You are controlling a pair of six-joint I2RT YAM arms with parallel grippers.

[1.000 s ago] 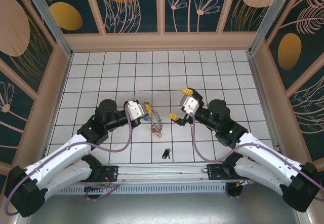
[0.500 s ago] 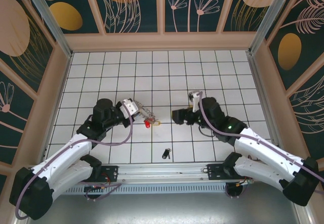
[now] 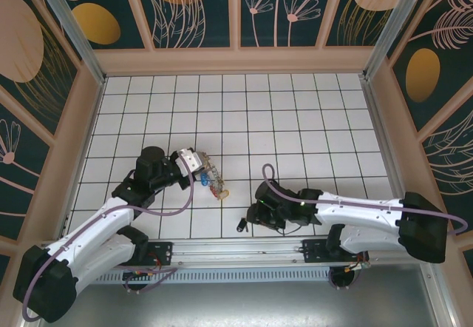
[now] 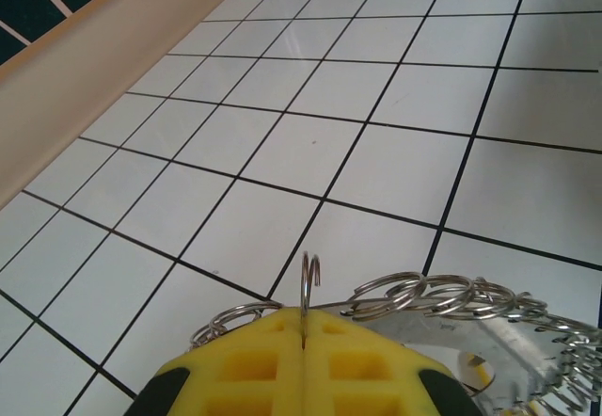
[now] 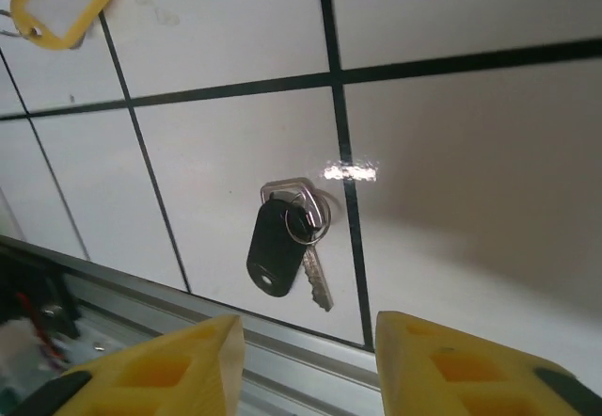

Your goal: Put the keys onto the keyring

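Lined up on the loose black key (image 5: 273,247).
Hovered the right hand (image 5: 310,360), fingers partly open, just above that key, flat on the table (image 5: 451,152) near its front edge. Probably needed next: dropping, pinching it, then carrying it to the keyring (image 3: 216,182), held clenched in the left hand (image 3: 204,167) left of centre. Saw the pinched wire loops from the left wrist, and the key's own small ring from the right wrist.
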